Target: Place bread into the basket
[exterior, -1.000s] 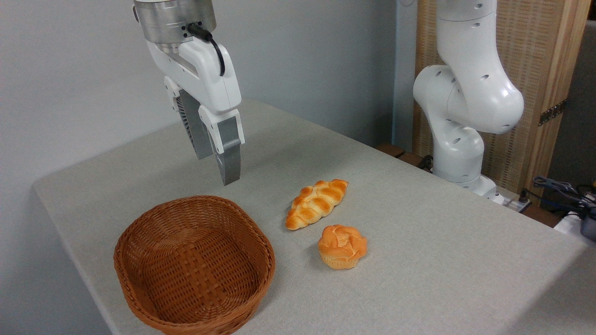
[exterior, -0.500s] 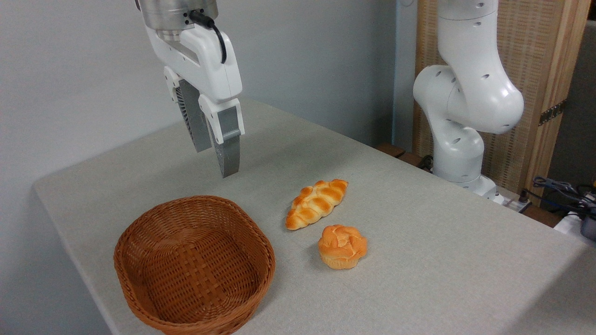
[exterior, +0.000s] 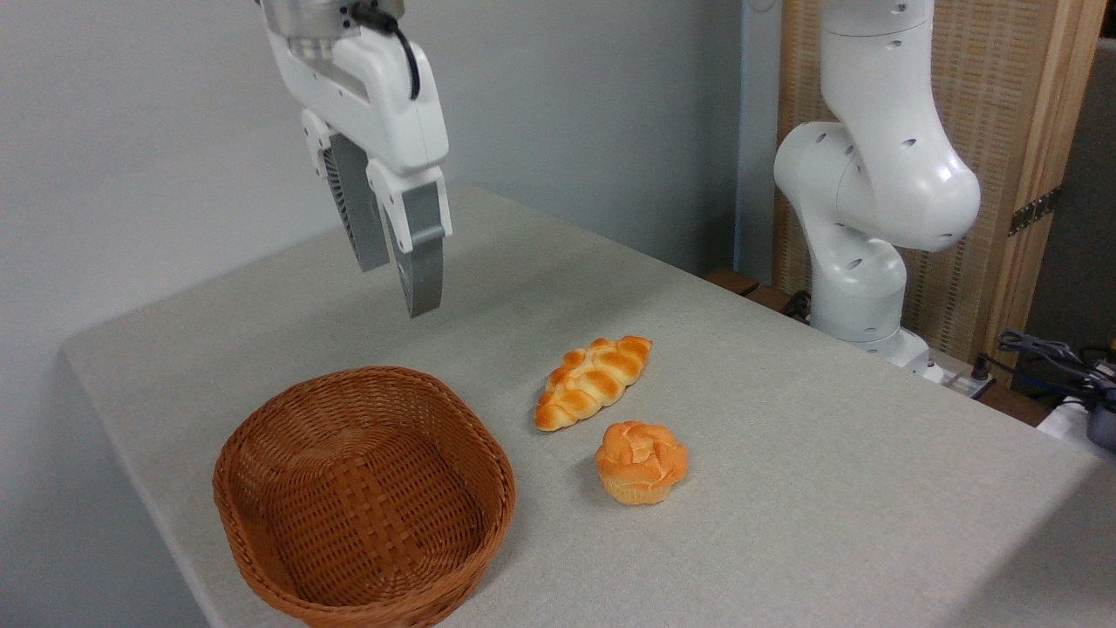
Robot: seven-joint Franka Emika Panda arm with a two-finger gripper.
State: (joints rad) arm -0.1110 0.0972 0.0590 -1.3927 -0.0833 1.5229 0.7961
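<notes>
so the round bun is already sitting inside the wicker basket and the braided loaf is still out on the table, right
Not quite. The camera view shows the round bun on the table, just in front of the braided loaf, not inside the wicker basket, which holds nothing. The braided loaf is indeed out on the table.
</notes>
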